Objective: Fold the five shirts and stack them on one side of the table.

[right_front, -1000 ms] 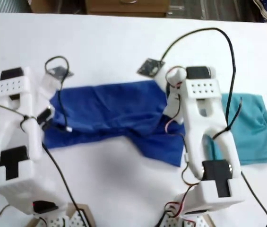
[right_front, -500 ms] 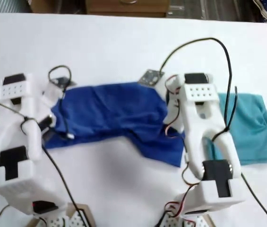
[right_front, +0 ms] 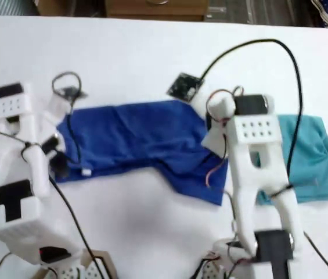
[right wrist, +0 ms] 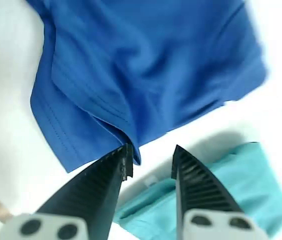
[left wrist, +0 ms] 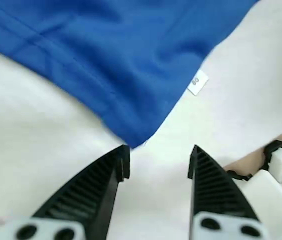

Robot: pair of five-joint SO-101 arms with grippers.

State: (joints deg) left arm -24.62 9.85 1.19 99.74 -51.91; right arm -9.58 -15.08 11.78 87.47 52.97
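Note:
A blue shirt [right_front: 140, 136] lies folded into a long band across the middle of the white table [right_front: 152, 52]. Beside its right end lies a teal shirt [right_front: 309, 163], loosely folded. My left gripper [left wrist: 159, 161] is open just above the table, a little off the blue shirt's [left wrist: 121, 55] left end, where a small white label [left wrist: 197, 81] sticks out. At the other end of the blue shirt [right wrist: 145, 65] my right gripper [right wrist: 151, 160] hovers open over the corner, with the teal shirt [right wrist: 220, 190] next to it. Both grippers hold nothing.
The left arm [right_front: 13, 151] stands at the table's left front, the right arm [right_front: 256, 168] partly over the teal shirt. Black cables loop above both. Bare table stretches behind the shirts to the far edge [right_front: 152, 17].
The right arm has risen and drawn back toward its base. The left arm has shifted slightly to the left. The blue shirt lies as before.

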